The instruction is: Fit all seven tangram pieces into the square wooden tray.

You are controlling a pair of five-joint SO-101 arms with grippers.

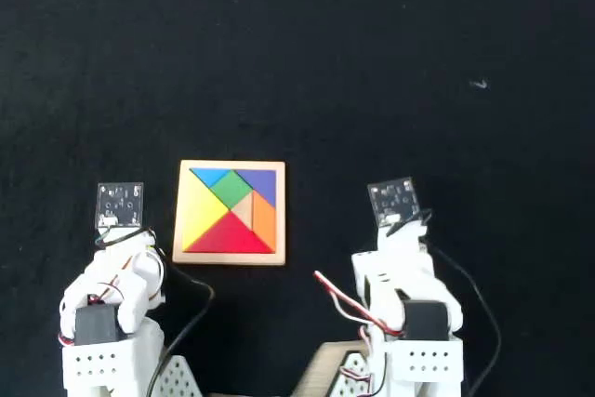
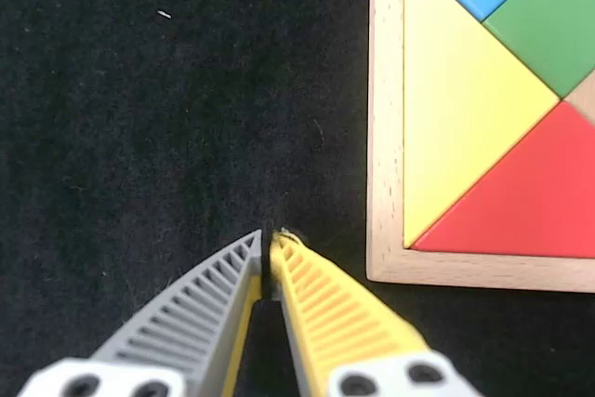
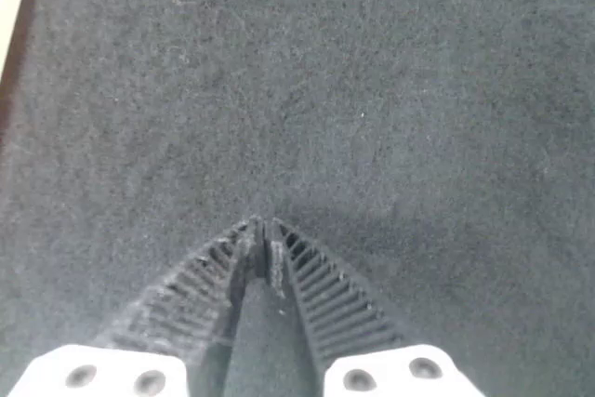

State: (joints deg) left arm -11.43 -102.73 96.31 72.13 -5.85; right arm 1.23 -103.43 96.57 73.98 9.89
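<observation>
The square wooden tray (image 1: pixel 178 220) lies on the black cloth between the two arms, packed with coloured tangram pieces: yellow (image 1: pixel 200 211), red (image 1: pixel 229 234), blue (image 1: pixel 209 176), green (image 1: pixel 230 189), purple (image 1: pixel 264 183), orange (image 1: pixel 265 220) and a small tan one (image 1: pixel 243 209). In the left wrist view the tray's rim (image 2: pixel 386 137) shows with the yellow piece (image 2: pixel 460 109) and red piece (image 2: pixel 530 192) inside. My left gripper (image 2: pixel 268 241) is shut and empty, just beside the tray's near corner. My right gripper (image 3: pixel 263 227) is shut and empty over bare cloth.
Both arms are folded back at the table's near edge, the left arm (image 1: pixel 116 295) and the right arm (image 1: pixel 404 295). Black cloth covers the table (image 1: pixel 372 90). A pale strip of the tray edge (image 3: pixel 13 6) shows in the right wrist view.
</observation>
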